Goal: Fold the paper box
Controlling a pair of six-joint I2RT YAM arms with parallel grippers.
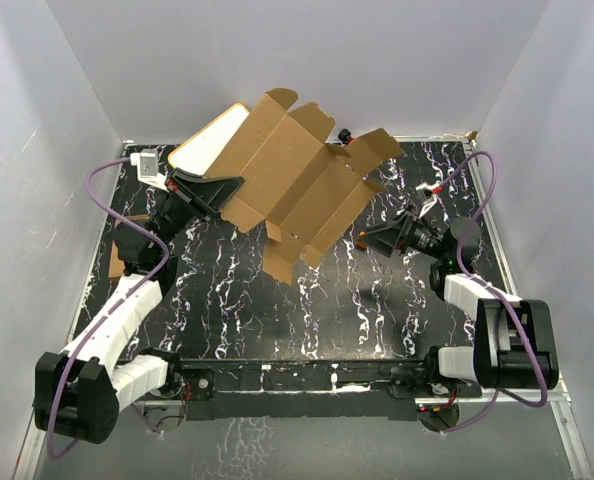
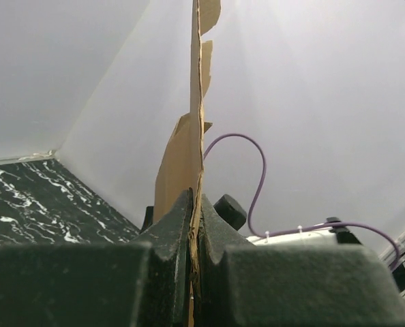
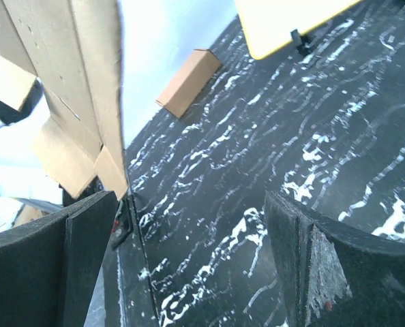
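Pressed close to my left wrist camera, my left gripper (image 2: 196, 211) is pinched tight on 1 edge of the paper box (image 2: 197, 102). At the far left edge of the black marbled table (image 1: 307, 320) lies 1 small brown carton (image 1: 112, 262). A white board with a tan rim (image 1: 209, 140) shows behind the box's left corner. The box is a flat die-cut sheet, held tilted above the table's far middle. On the right, my right gripper (image 3: 189, 252) gapes wide and holds nothing, with the sheet's flaps just beside 1 finger.
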